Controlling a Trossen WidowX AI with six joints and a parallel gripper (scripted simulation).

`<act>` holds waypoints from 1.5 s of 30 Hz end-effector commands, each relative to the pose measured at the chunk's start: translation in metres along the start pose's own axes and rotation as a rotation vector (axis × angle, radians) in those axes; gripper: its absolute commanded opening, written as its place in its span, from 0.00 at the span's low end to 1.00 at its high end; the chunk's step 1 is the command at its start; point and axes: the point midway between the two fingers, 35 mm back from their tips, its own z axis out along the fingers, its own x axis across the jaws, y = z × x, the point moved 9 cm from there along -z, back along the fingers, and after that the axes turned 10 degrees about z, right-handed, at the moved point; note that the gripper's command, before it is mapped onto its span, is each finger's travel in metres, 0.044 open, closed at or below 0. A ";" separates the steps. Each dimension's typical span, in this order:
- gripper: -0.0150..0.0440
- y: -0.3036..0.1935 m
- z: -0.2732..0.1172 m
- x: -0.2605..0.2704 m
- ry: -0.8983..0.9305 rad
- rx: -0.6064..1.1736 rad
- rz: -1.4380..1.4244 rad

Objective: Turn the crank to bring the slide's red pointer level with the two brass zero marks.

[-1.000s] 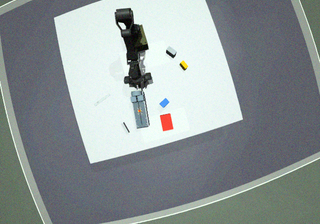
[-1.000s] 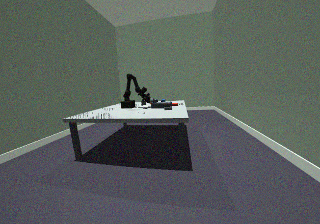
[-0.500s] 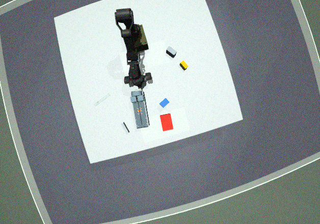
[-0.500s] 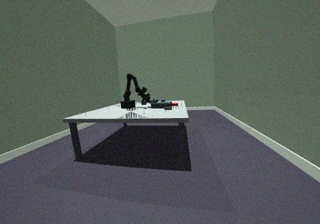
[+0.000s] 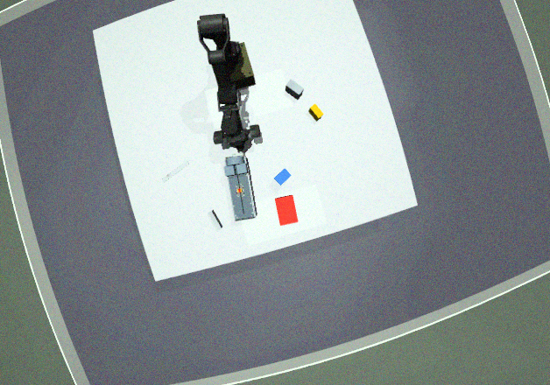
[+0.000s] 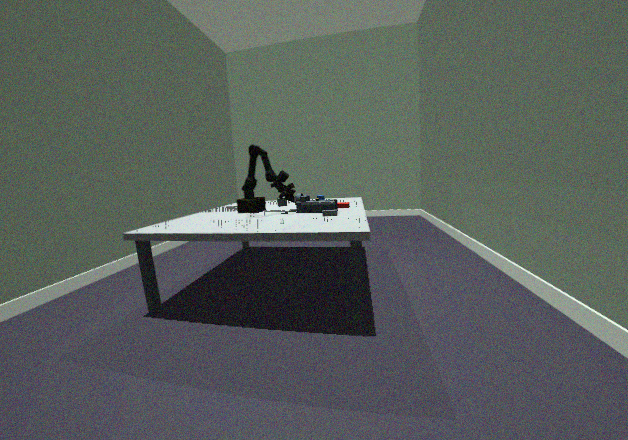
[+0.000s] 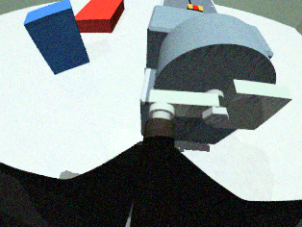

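The grey machine (image 5: pixel 245 205) (image 6: pixel 315 206) (image 7: pixel 160 24) lies lengthwise, its round housing toward the arm. The pale crank arm (image 7: pixel 185 98) crosses the housing's front face, with the brown handle (image 7: pixel 160 127) at its left end. My gripper (image 7: pixel 155 148) (image 5: pixel 241 150) (image 6: pixel 291 199) is shut on the handle; the black fingers hide its near part. The red pointer (image 5: pixel 239 190) (image 7: pixel 195 8) shows on the slide between the yellow brass marks, near level with them in the wrist view; any small offset cannot be told.
A blue block (image 5: pixel 282 176) (image 7: pixel 58 40) and a red block (image 5: pixel 285 210) (image 7: pixel 96 23) lie to one side of the machine. A thin dark piece (image 5: pixel 216 219) lies on the other. A grey block (image 5: pixel 294 88) and a yellow block (image 5: pixel 315 112) lie nearer the arm's base.
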 end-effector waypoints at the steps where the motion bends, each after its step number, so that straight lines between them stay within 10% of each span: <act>1: 0.25 0.003 -0.003 0.001 0.000 -0.004 -0.002; 45: 0.25 0.011 -0.011 0.000 0.000 -0.004 -0.002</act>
